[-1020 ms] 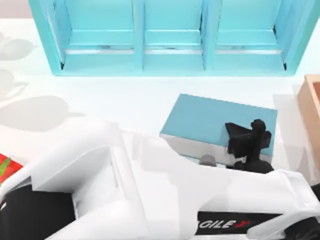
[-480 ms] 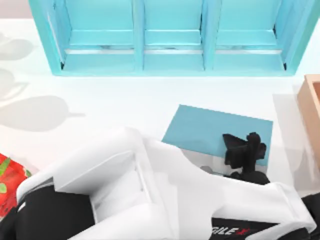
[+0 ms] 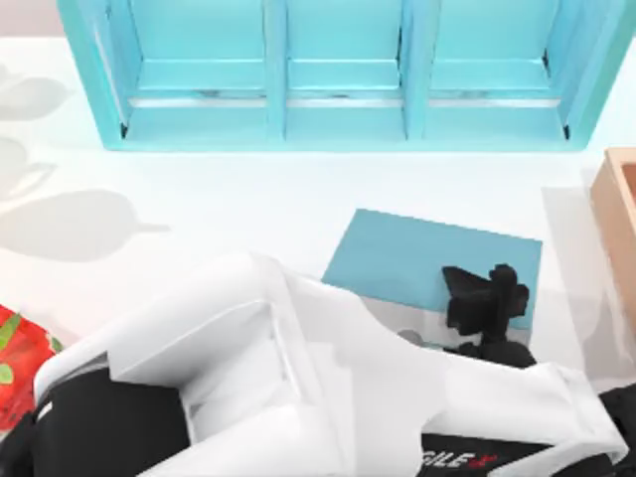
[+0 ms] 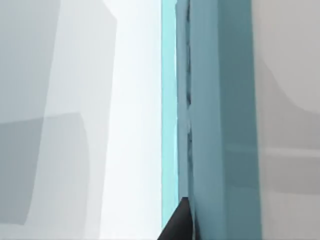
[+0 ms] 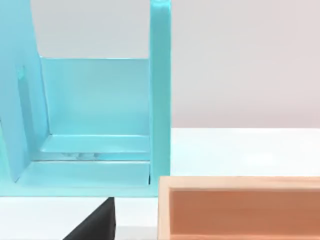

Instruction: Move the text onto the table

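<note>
- Since a second ago the text point(image 3: 427, 258) drops lower, lying flat on the table point(image 3: 229, 209) before the shelf point(image 3: 338, 70).
- My left gripper point(image 3: 484, 298) seems clamped on its near edge; release remains.
- My right arm is parked beside the wooden box point(image 5: 240, 207).

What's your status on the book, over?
Left gripper over the book's near right corner, grip unclear. Book flat on the table, before the shelf. Wooden box to its right, apart. Right arm parked.
</note>
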Robot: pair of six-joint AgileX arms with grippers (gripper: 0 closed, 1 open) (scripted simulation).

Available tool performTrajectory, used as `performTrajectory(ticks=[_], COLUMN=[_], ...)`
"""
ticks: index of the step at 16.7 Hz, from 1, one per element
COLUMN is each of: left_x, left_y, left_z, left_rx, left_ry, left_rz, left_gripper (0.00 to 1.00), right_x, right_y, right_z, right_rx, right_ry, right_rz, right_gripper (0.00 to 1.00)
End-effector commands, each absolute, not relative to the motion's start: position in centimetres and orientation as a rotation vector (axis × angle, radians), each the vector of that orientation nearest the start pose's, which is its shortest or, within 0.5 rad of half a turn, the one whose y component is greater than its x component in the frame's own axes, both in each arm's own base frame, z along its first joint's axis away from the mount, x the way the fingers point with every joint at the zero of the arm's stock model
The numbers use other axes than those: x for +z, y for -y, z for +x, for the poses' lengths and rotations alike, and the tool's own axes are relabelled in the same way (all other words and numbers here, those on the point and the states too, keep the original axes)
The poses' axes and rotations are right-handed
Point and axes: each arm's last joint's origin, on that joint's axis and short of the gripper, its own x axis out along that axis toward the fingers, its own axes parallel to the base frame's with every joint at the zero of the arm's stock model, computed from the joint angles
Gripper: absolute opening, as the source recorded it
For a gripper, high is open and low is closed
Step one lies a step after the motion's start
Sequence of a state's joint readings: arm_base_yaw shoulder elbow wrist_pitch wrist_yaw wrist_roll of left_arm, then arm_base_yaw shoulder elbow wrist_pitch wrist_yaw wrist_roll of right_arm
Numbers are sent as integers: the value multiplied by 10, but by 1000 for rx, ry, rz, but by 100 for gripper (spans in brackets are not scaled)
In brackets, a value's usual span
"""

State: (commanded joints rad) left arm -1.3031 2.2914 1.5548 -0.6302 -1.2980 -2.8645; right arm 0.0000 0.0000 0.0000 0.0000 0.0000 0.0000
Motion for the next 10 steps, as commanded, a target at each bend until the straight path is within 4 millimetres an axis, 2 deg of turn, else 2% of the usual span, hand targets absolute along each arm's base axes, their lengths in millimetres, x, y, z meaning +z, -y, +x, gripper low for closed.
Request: performTrajectory(ticks=[7, 10], left_x=[103, 103], left_y=[412, 412], left_z=[148, 148], left_rx=[378, 378], left_ry=[-43, -43], left_rz=[-1519, -1519], left_gripper=[98, 100], right_x=[160, 160], right_y=[1, 1], right_z=[106, 106], right_rx=[0, 0], right_ry=[0, 0], right_rz=[0, 0], right_gripper=[100, 100])
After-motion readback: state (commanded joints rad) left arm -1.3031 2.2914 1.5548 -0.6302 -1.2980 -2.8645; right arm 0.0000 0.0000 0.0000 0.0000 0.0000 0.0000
